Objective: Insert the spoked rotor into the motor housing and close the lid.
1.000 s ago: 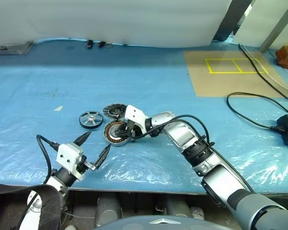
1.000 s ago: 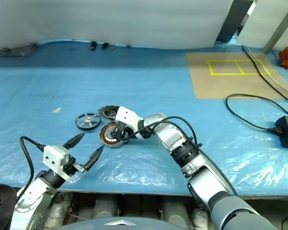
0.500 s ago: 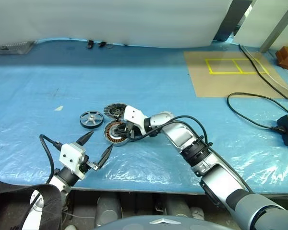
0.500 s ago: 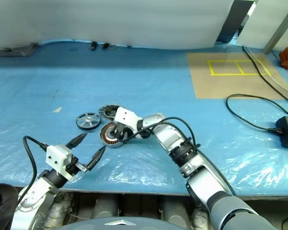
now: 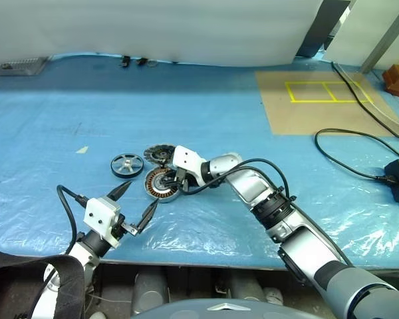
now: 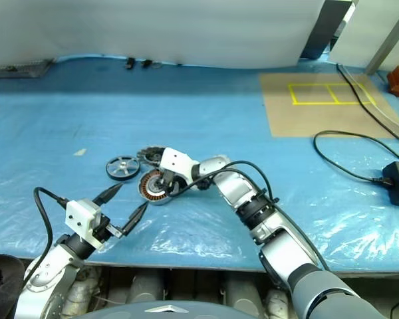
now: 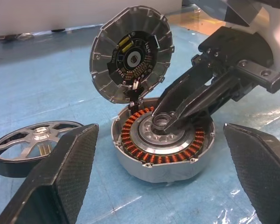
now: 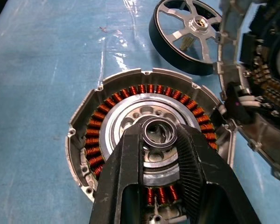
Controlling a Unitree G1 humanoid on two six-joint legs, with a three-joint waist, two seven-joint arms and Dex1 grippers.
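Right wrist view: right gripper (image 8: pixel 161 135) fingers narrowed around the raised silver ring at the centre of the motor housing (image 8: pixel 107 121). Housing sits open on the blue-sheeted worktop (image 5: pixel 253 133), copper windings exposed. Lid (image 7: pixel 130 53) stands tilted up at the housing's far edge, touching it. Spoked rotor (image 5: pixel 126 164) lies flat just left of the housing. Left gripper (image 5: pixel 134 209) hovers nearer, fingers spread wide, empty.

No readable text, label or number anywhere.
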